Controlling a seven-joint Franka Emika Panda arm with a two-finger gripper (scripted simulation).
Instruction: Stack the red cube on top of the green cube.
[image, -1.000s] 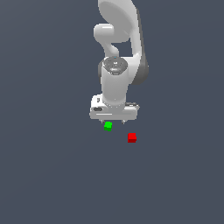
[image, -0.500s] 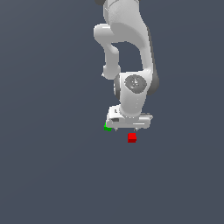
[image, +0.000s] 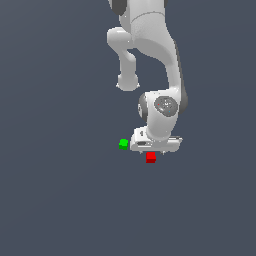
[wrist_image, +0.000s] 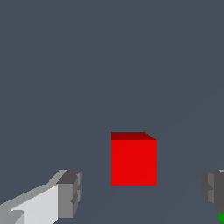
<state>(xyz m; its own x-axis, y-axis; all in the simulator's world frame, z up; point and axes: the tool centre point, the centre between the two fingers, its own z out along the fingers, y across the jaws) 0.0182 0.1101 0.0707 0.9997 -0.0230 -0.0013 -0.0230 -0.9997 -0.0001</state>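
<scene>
Hanging low over the dark grey floor (image: 55, 200), the white gripper (image: 155, 150) sits directly above the red cube (image: 150, 157), which lies on the surface and shows just under the gripper body in the exterior view. In the wrist view the red cube (wrist_image: 133, 159) appears between the two grey fingertips (wrist_image: 70, 192), with clear gaps on both sides; the jaws stand apart and touch nothing. The green cube (image: 123, 144) rests on the floor to the exterior view's left of the gripper, close beside it and apart from the red cube. Only a sliver of green shows at the wrist view's edge. The arm (image: 150, 50) rises out of frame above.
</scene>
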